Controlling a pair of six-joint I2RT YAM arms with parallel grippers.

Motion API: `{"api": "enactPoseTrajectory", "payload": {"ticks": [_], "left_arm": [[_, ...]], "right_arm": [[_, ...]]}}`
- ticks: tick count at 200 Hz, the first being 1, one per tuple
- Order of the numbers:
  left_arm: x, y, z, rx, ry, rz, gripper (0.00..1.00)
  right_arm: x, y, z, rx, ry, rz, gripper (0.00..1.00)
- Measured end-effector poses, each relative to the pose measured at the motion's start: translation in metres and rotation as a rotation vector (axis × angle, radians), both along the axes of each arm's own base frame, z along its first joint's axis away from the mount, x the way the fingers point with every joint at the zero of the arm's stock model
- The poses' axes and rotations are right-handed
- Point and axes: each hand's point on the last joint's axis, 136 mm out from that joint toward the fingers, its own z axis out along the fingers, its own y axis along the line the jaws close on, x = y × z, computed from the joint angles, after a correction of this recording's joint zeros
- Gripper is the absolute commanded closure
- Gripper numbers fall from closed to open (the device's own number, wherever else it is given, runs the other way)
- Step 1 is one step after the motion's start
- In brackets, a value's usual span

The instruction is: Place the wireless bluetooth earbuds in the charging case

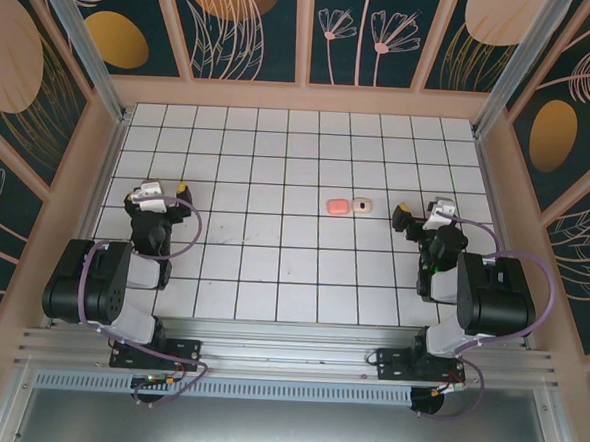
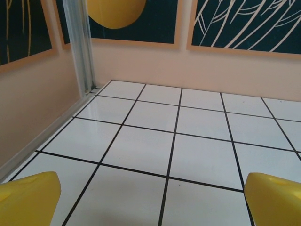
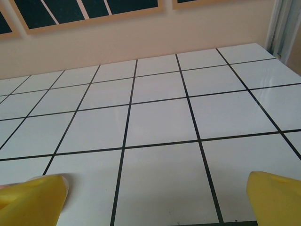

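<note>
Between both spread jaws, nearer the right pair, sit a coral case [image 1: 337,205] and pale case [image 1: 362,203].

**Tiled Floor Inside a Painted Enclosure**

A white tiled surface with thin black grid lines [image 1: 279,160] spans the enclosure. Low peach-coloured walls [image 1: 302,98] border it on three sides. Above them stand dark teal panels painted with orange discs and pale line-drawn flowers [image 1: 337,28]. Ribbed aluminium posts [image 1: 74,35] rise at the far corners. A long aluminium rail [image 1: 286,366] runs along the near edge, beside a dull grey metal sheet [image 1: 282,426].
</note>
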Motion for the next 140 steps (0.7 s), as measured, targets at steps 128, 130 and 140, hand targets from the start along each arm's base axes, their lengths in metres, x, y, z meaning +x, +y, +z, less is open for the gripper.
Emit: {"api": "enactPoseTrajectory", "payload": {"ticks": [128, 130, 140], "left_arm": [[0.0006, -0.0092, -0.0084, -0.005, 0.034, -0.054, 0.01], [0.0006, -0.0092, -0.0086, -0.005, 0.035, -0.054, 0.01], [0.0006, -0.0092, -0.0084, -0.005, 0.034, -0.054, 0.01]], "right_arm": [[0.0, 0.0001, 0.0, 0.0, 0.0, 0.0, 0.01], [0.0, 0.0001, 0.0, 0.0, 0.0, 0.0, 0.01], [0.0, 0.0001, 0.0, 0.0, 0.0, 0.0, 0.01]]}}
